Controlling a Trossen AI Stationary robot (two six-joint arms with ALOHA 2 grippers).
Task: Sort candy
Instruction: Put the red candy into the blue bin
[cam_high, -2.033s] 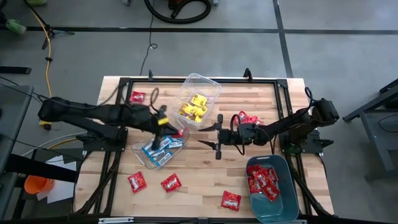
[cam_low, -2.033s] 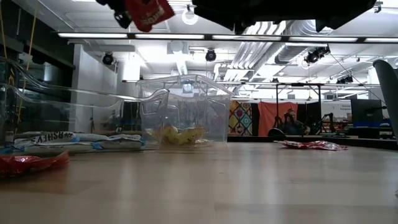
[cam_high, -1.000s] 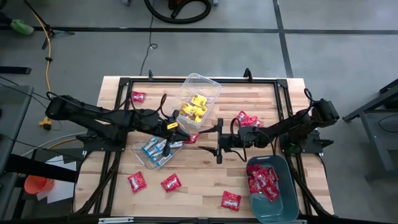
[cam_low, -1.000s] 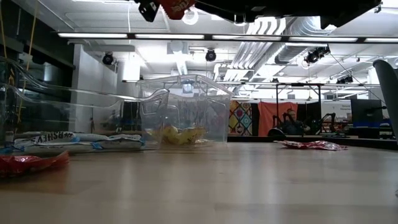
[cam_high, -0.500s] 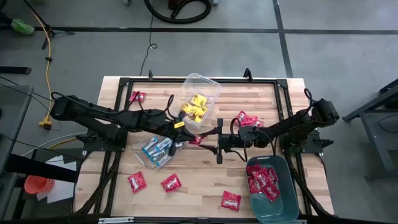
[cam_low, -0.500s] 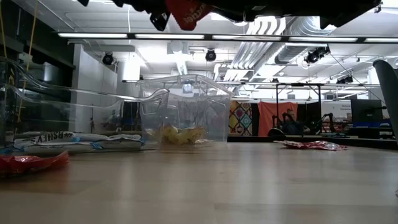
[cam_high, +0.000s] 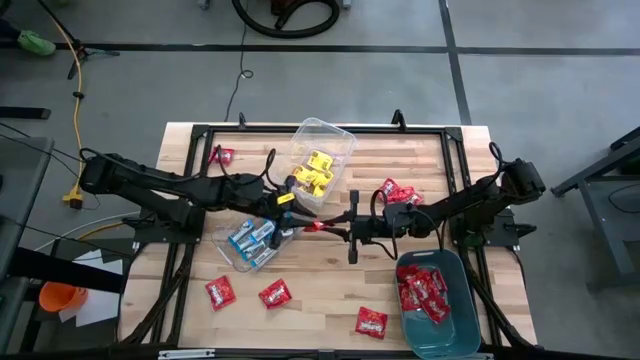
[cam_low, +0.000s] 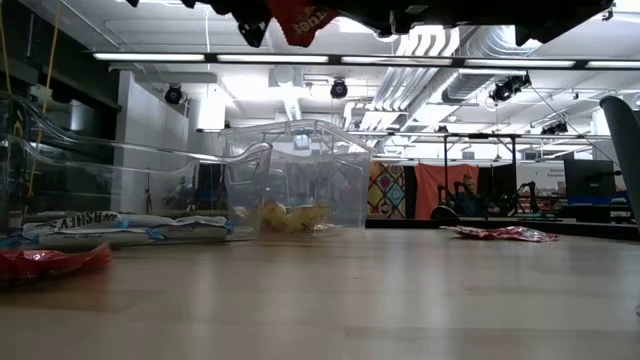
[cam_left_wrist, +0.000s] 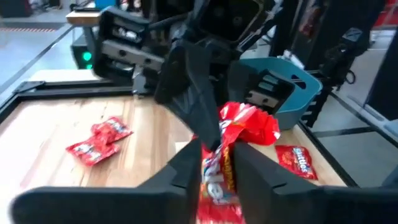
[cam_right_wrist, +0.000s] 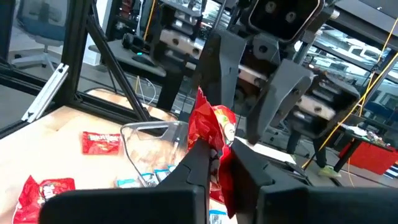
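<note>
A red candy (cam_high: 314, 226) hangs in the air above the middle of the tabletop (cam_high: 330, 290), between two hands. The right hand (cam_high: 327, 227) pinches one end. The left hand (cam_high: 296, 221) has its fingers beside the other end, a little apart. The candy's long side runs from hand to hand. The teal bin (cam_high: 455, 335) of red candy lies toward the right arm, near the front edge.

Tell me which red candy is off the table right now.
The red candy pinched by the right end effector, in mid-air over the table's middle. The other loose red ones lie flat on the wood or in the teal bin.
</note>
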